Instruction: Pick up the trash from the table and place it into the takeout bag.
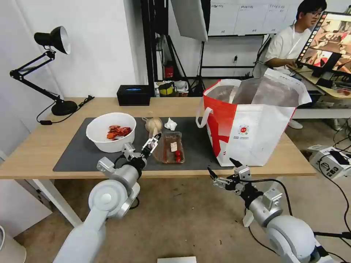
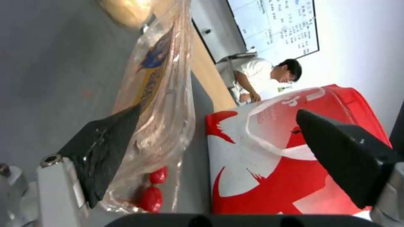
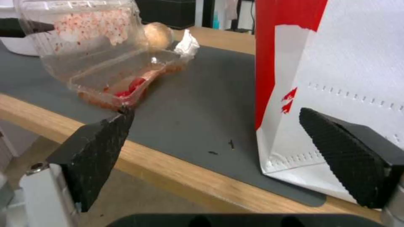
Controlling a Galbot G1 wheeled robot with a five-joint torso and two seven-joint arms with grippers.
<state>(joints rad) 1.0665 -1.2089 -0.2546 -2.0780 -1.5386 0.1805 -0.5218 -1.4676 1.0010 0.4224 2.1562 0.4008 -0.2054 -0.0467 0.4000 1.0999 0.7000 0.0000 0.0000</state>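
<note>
Head view: left gripper (image 1: 151, 143), jaws wide, nears the clear two-part plastic tray (image 1: 172, 147); the next move is probably closing on its rim, while the right gripper (image 1: 223, 171) waits, spread open.

The head camera looks forward and down on the whole table (image 1: 44, 146) from above. Both wrist cameras sit low and close near its front edge. All three views share the clear tray (image 1: 172, 148) and the takeout bag (image 1: 252, 124).

Left gripper (image 1: 153, 143) reaches forward, fingers spread wide. Right gripper (image 1: 221, 171) hangs lower, fingers equally spread.
</note>
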